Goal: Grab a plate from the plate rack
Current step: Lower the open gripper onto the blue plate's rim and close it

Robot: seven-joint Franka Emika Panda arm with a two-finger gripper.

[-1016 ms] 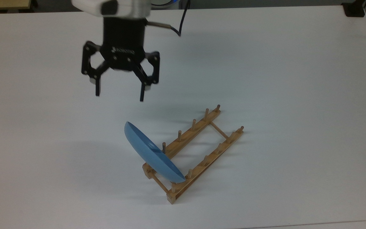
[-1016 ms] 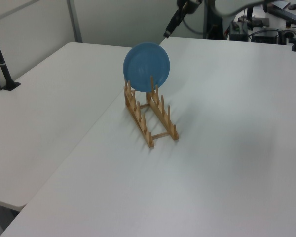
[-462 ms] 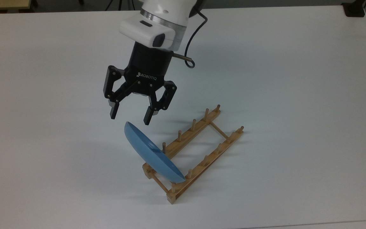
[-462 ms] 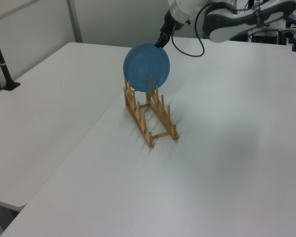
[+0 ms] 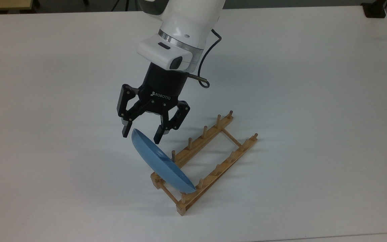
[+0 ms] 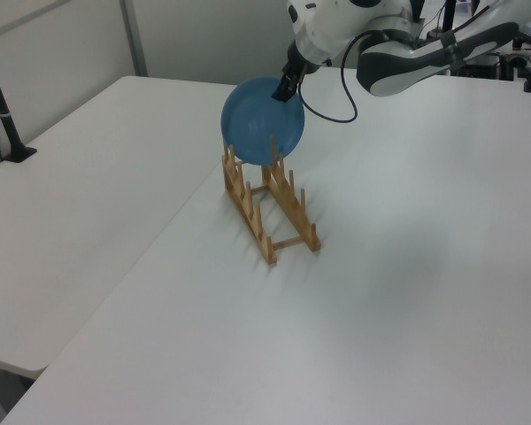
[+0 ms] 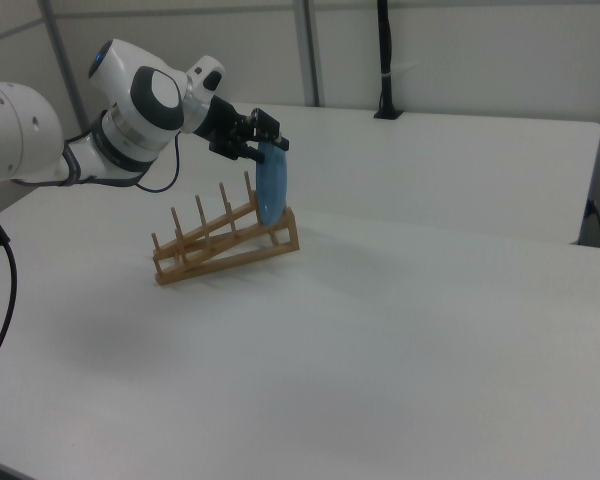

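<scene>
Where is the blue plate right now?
The plate stands on edge at the end of the wooden rack nearest the top view's lower left, with the open gripper straddling its upper rim.

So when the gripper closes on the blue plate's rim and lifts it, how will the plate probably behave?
The plate looks rigid, so it should keep its shape. Its glossy surface suggests that it may slip between the fingers of the open gripper, which straddles its top edge. It stands on edge between pegs at one end of the plate rack, so a slanted pull could catch a peg and drag the rack.
</scene>
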